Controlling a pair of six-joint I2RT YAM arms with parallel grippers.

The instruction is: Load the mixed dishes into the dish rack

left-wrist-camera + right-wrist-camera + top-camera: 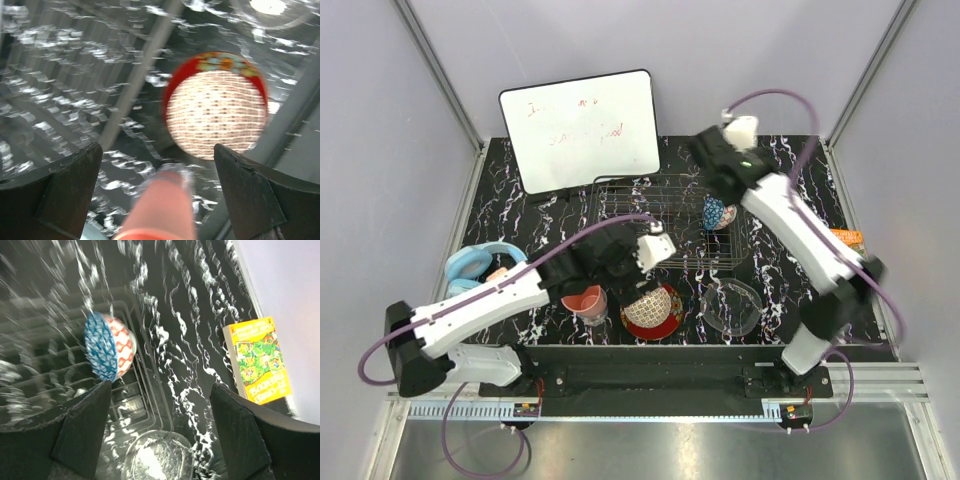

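With only the blue patterned bowl (pixel 719 213) stood on edge at the dish rack's (pixel 620 190) right end, pink cup (pixel 585 301), red floral plate (pixel 672 322) and clear glass bowl (pixel 731 306) are shown unloaded in front of it, left gripper (pixel 157 150) and right gripper (pixel 160 390) spread wide and empty.

Black marbled table (pixel 506 216), pale walls (pixel 380 120)

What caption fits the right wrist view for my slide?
Open right gripper, apart from the blue patterned bowl in the dish rack.
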